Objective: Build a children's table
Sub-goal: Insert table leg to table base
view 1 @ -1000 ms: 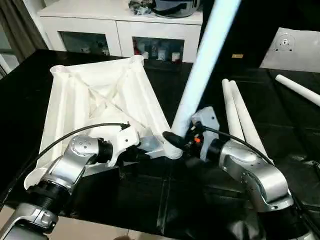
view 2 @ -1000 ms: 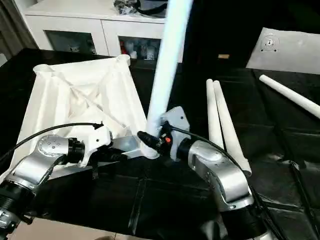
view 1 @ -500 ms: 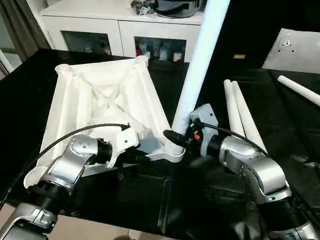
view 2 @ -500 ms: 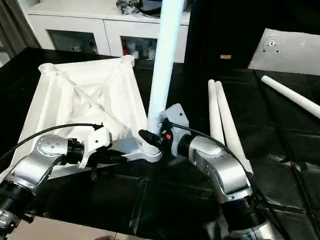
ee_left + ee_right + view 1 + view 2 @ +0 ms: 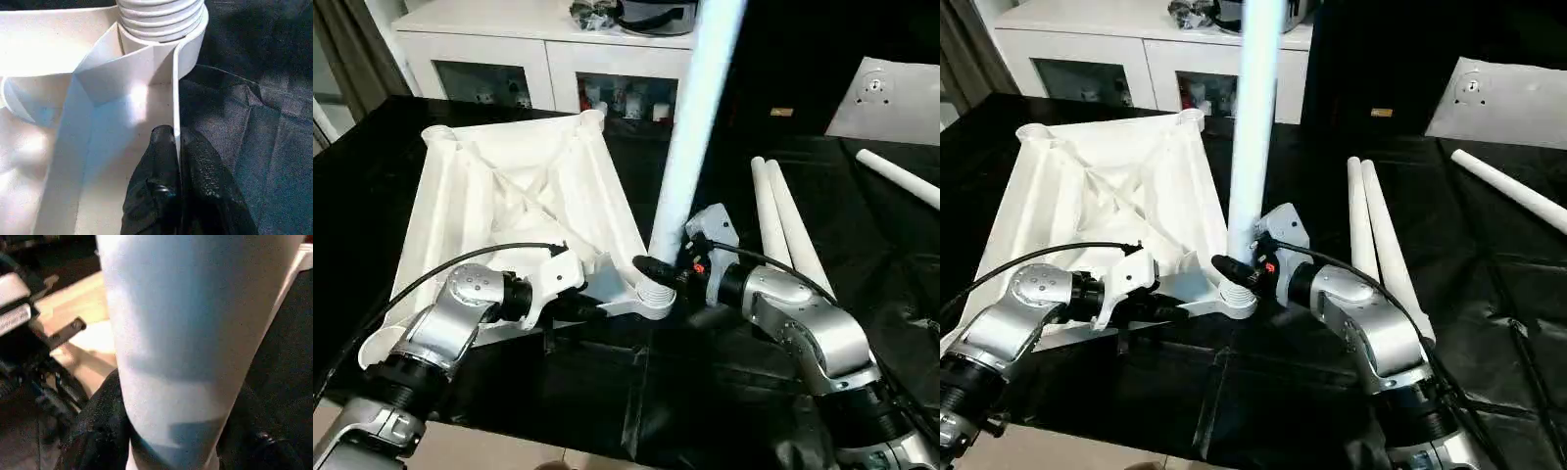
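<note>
Tabletop (image 5: 509, 196) rim pinched by left tool (image 5: 177, 147); leg (image 5: 690, 147) apparently in right tool (image 5: 671, 266).

No legible text — a label on the left gripper is too blurred to read

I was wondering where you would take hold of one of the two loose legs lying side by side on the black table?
Probably at the thicker near end of the outer leg, coming from above on its free right side. The pair lie touching, so its inner side is blocked by the other leg, and the wider end gives the tool more to close on.
</note>
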